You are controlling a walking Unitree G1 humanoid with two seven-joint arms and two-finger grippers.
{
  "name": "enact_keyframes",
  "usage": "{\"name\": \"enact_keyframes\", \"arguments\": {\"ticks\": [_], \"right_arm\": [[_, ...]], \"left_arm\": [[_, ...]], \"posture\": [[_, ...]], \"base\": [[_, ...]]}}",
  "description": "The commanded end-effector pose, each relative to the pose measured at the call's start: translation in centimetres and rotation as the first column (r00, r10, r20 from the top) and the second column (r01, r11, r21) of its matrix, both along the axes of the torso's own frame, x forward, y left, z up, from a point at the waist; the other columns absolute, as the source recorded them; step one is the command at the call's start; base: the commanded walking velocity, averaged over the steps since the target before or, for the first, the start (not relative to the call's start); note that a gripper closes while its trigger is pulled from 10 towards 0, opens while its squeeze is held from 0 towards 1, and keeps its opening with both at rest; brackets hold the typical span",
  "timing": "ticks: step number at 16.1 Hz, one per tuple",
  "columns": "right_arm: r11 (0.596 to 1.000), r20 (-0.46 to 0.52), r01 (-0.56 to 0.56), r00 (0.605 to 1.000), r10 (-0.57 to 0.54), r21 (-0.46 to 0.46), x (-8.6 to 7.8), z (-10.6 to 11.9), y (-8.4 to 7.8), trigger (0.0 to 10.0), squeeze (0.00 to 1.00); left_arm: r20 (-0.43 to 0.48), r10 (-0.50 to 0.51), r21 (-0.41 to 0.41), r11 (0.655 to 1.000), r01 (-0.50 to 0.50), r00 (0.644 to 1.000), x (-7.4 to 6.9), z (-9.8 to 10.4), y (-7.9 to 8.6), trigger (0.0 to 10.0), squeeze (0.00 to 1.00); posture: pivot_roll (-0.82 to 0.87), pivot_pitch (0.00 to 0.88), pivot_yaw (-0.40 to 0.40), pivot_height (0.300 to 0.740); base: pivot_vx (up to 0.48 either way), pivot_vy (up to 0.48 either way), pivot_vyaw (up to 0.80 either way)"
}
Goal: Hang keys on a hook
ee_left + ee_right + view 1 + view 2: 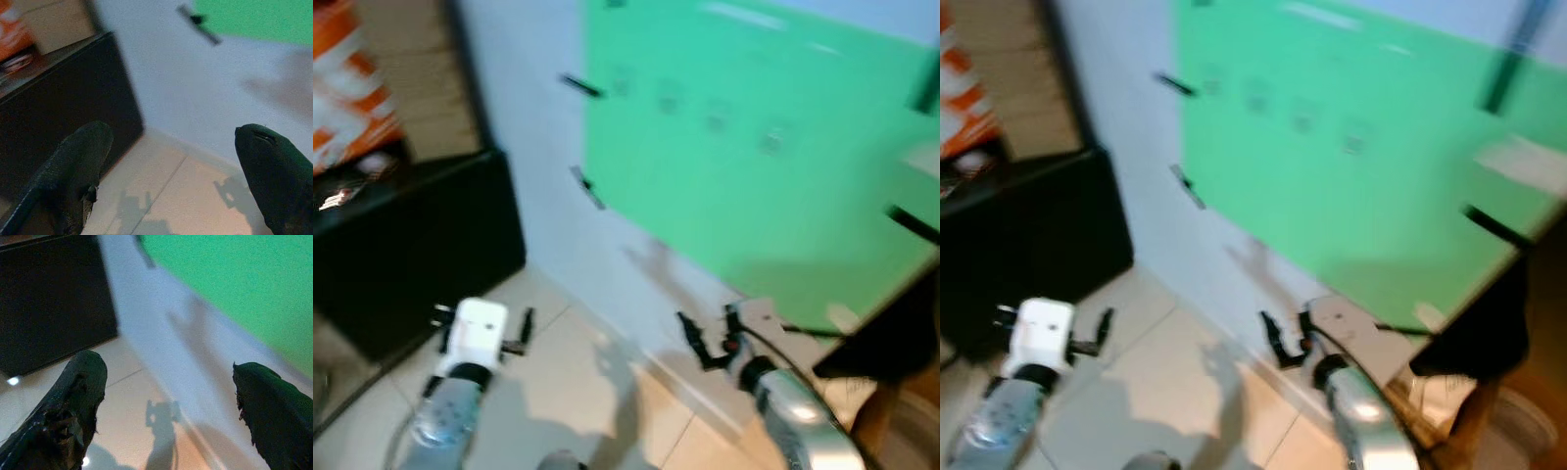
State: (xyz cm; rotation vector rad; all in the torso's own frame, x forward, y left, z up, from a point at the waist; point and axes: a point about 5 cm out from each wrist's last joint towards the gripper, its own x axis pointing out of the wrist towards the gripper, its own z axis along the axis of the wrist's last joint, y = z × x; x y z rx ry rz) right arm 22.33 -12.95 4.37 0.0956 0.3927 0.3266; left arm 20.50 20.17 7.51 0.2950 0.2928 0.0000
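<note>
Facing a pale wall (538, 196) with a green board (754, 157) taped to it, both grippers hang low over the tiled floor (568, 382), the left gripper (481, 327) and the right gripper (705, 338) each with fingers spread and nothing between them. No keys can be made out, and the faint marks on the board are too blurred to call hooks. Judging by this, the risk is walking on empty-handed, or bumping the wall or the black cabinet (401, 255) at the left while the view is smeared. An orange-and-white bag (347, 88) sits above that cabinet.
</note>
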Motion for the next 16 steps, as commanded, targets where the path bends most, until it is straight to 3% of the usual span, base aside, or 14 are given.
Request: {"name": "enact_keyframes", "arguments": {"ticks": [1,6,12,16], "right_arm": [[0.999,0.017,0.029,0.999,-0.029,-0.013,0.3,0.2,-0.8,10.0,1.00],[1.000,0.021,0.016,1.000,-0.016,-0.011,0.5,0.0,0.0,10.0,1.00],[0.994,0.102,0.102,0.990,-0.096,-0.049,0.8,1.4,-2.2,10.0,1.00],[0.962,0.112,0.263,0.961,-0.254,-0.077,1.4,1.5,-2.9,10.0,1.00]], "left_arm": [[-0.010,0.002,-0.002,1.000,-0.002,1.000,0.1,-0.1,0.2,10.0,0.00],[-0.017,0.050,0.001,0.999,-0.050,0.999,-0.1,0.0,1.9,10.0,0.00],[0.061,-0.123,-0.061,0.990,0.127,0.991,0.1,0.6,-3.4,10.0,0.00],[0.186,-0.009,-0.064,0.998,0.021,0.982,1.3,2.5,-2.1,10.0,0.00]], "posture": [[0.05,0.000,-0.074,0.740],[0.04,0.000,-0.074,0.740],[0.04,0.000,-0.030,0.740],[0.04,0.000,-0.083,0.740]], "base": [[0.000,0.000,0.80],[0.000,0.000,0.80],[0.000,0.000,0.67],[0.214,0.000,0.00]]}}
